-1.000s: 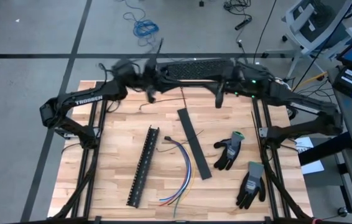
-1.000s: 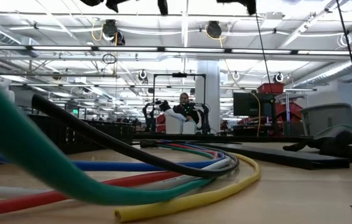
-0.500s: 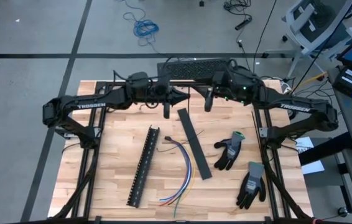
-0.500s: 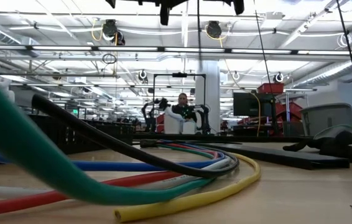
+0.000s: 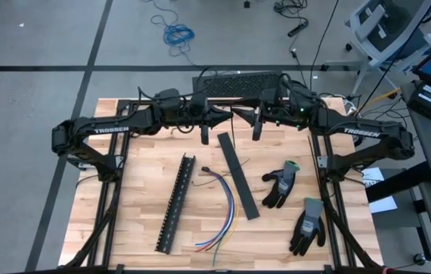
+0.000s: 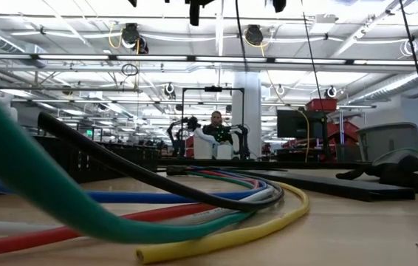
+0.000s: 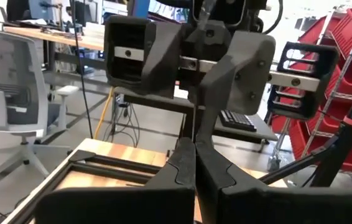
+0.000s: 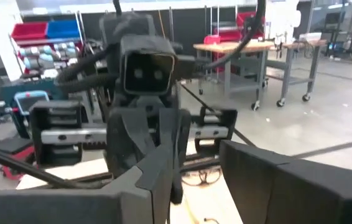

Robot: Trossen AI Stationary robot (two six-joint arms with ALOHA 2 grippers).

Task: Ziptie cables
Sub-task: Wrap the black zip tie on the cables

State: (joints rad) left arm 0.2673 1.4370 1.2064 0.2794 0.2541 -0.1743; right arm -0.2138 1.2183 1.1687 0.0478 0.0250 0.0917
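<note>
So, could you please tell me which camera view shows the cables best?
The high view: the cables lie whole, curving between the slotted strip and flat strip. The low view shows the strands close up and distinct, but cuts some off; neither wrist view shows them.

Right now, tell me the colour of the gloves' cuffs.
Green, on both dark gloves; the high view shows it best.

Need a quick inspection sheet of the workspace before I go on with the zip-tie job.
Surface: wooden table, bare between items.
Job's things: cables, a loose curved bundle mid-table, untied.
Clutter: black slotted strip left of the bundle, flat black strip right of it, two gloves.
Grippers: left gripper shut on a thin black zip tie, at the far edge; right gripper open, empty, facing it.
Cables: bundle untouched by either arm.
Surroundings: keyboard behind the table; a seated person far off.
</note>
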